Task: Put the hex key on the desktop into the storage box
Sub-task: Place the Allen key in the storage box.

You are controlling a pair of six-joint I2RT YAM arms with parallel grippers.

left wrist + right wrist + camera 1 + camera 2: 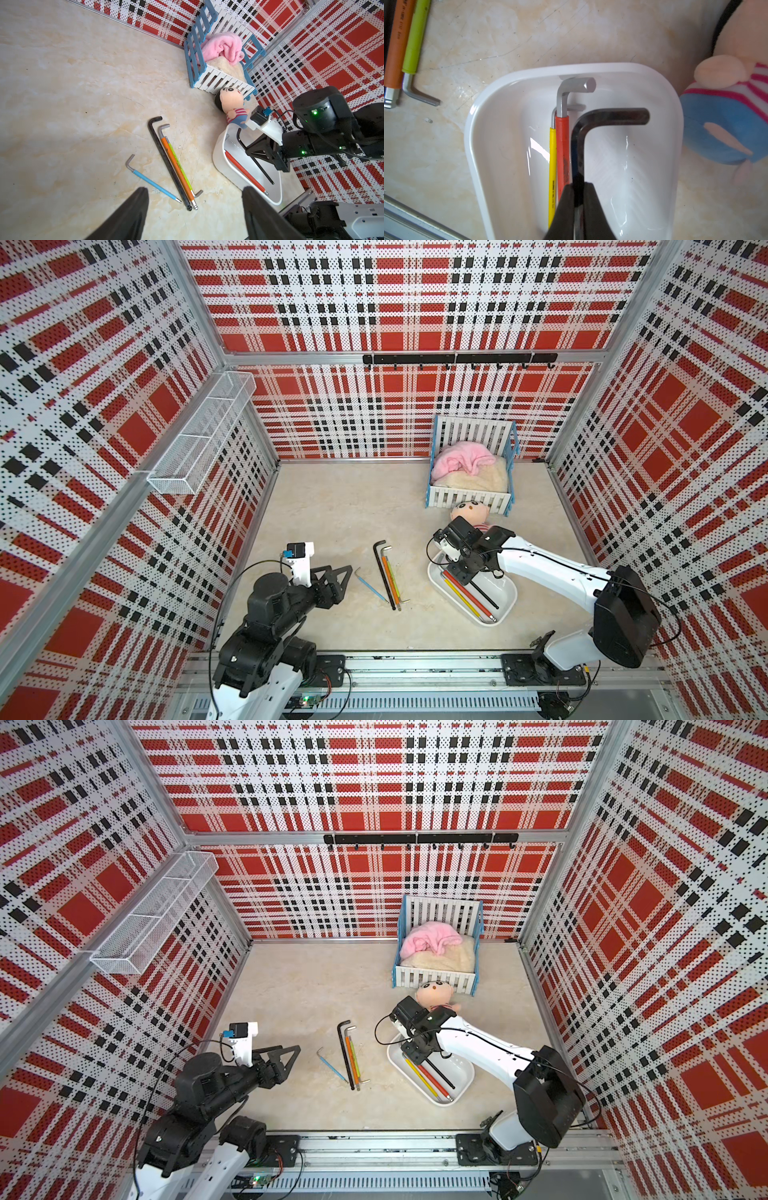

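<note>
Release is what I am judging now. My right gripper (pixel 578 188) is pinching the long shaft of the black hex key (pixel 612 116), carrying it over the storage box (pixel 468 135), beside the red key (pixel 562 145) and yellow key (pixel 552 158) lying inside it. I am aiming to keep the shaft parallel to those two and the bent end inside the rim, sinking low before parting my jaws so nothing is bouncing off the glossy floor. My left gripper (pixel 195 189) is hovering with its jaws apart and empty, beyond the four more hex keys (pixel 384 576) waiting on the desktop (pixel 332 497) beside the box. My own fingers are hiding the shaft's lower end, so I cannot tell whether it is touching the box floor.
</note>
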